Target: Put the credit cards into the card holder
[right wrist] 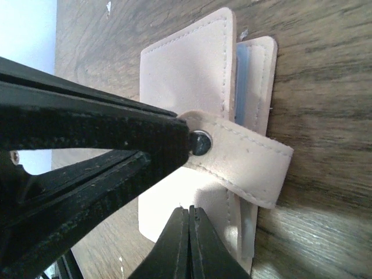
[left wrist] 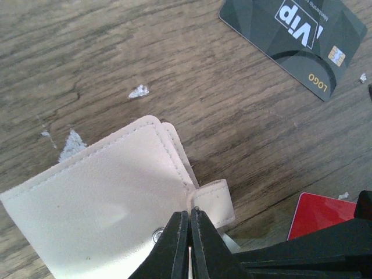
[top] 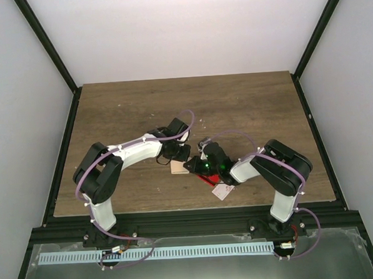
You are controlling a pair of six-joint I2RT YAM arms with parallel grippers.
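The beige card holder (left wrist: 99,209) (right wrist: 186,75) (top: 177,169) lies flat on the wooden table. Its tab (right wrist: 250,160) loops over the open edge. My left gripper (left wrist: 190,214) (top: 183,158) is shut on the tab's snap end. My right gripper (right wrist: 189,210) (top: 191,167) is shut, with nothing between its fingers and its tips over the holder's face. A pale blue card edge (right wrist: 241,75) shows inside the holder. A dark grey card (left wrist: 290,40) and a red card (left wrist: 322,212) lie on the table nearby. A white card with red marks (top: 223,191) lies under my right arm.
The two arms meet at the middle of the wooden table (top: 247,105). Small white flecks (left wrist: 138,91) dot the wood. Black frame posts (top: 312,39) and white walls enclose the table.
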